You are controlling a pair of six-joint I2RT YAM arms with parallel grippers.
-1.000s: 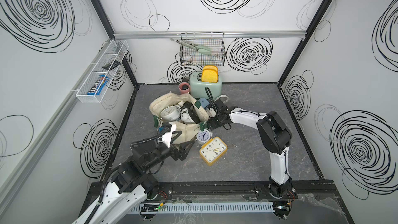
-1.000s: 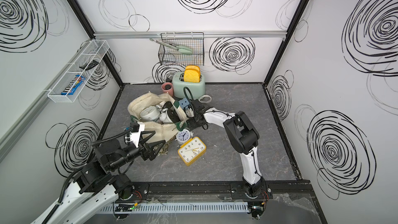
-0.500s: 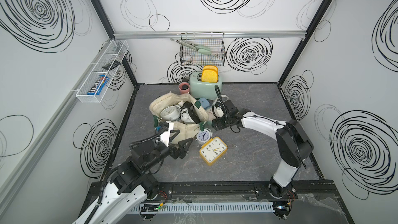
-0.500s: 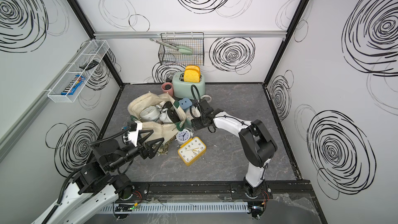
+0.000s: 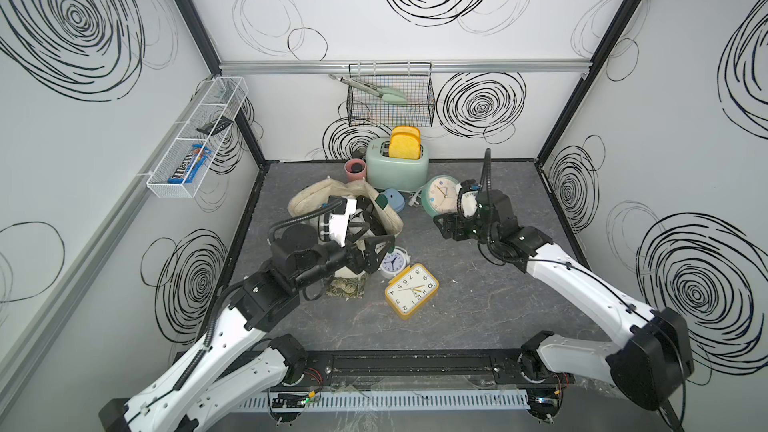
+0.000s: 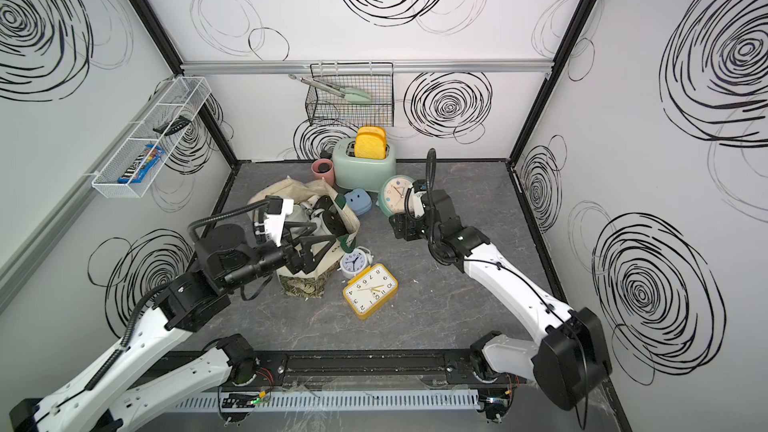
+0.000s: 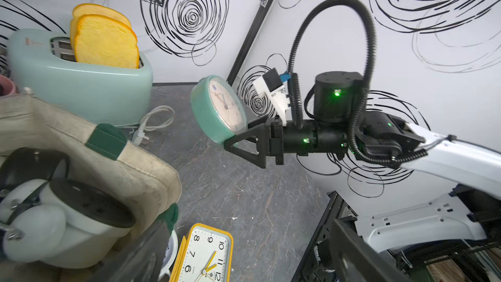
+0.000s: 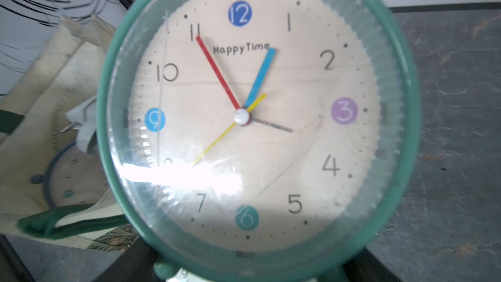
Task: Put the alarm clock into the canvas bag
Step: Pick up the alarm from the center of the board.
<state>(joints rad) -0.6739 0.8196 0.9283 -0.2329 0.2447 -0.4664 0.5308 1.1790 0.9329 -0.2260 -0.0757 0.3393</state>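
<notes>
The soft canvas bag (image 5: 305,199) slumps left of centre, its mouth partly filled. The left gripper (image 6: 316,238) is spread wide at the bag's near rim; I cannot tell if it is pinching canvas. To the bag's right, the alarm clock (image 7: 219,109) hangs off the table, clamped at its lower rim in the right gripper (image 7: 241,134). It looks rigid, light and glossy, so it may pivot.

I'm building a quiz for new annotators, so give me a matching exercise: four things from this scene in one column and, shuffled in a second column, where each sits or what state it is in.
Things
1. round green alarm clock
2. yellow rectangular clock
3. small white twin-bell clock
4. mint toaster

Places and states
A. lies face up on the table
B. holds two slices of toast, at the back of the table
C. gripped by the right claw
D. sits close beside the canvas bag

Pairs: 1-C, 2-A, 3-D, 4-B
</notes>
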